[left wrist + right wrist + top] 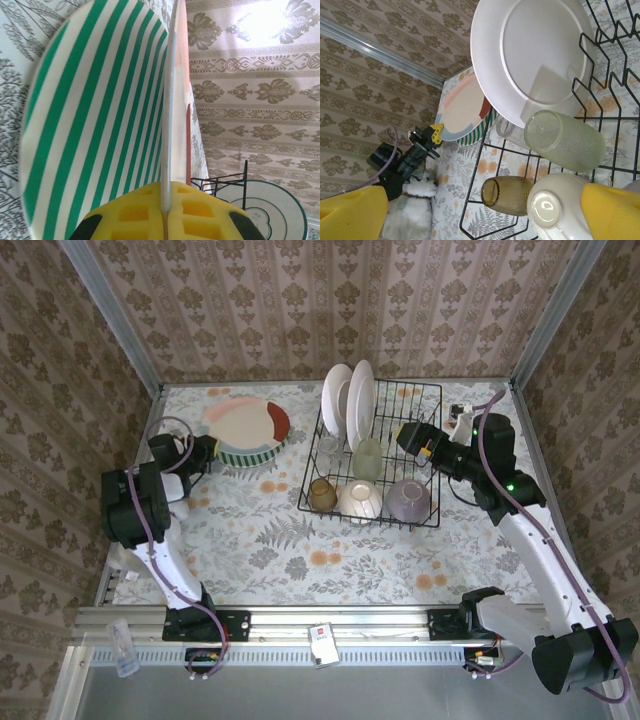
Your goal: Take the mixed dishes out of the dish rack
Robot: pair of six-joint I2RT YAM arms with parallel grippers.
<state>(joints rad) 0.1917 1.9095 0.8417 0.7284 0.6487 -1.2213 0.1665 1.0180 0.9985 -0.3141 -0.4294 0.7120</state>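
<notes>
Two arms: bases bolted at the near edge of the table (300,560); the left one reaches up the left side, the right one leans over the dish rack (432,400)
Near row of the rack: brown cup (322,494) standing on end; just beside it the cream bowl (360,500), bottom up; then the lavender bowl (408,500) at the right end
Left gripper (203,452): yellow pads (130,215) pressed together on the thin rim of the colourful plate (245,428)
Colourful plate: left of the rack and apart from it, over the far left of the table; pink and red face, a separate green and white striped plate beneath it; whether it rests on that plate I cannot tell
Right gripper (412,440): fingers (612,212) spread wide, nothing between them; it hangs over the right part of the rack, behind the lavender bowl
Pale green glass (367,458): standing on end in the middle of the rack, behind the cream bowl
White plates (360,403): two, upright between the tines at the far left corner of the rack
</notes>
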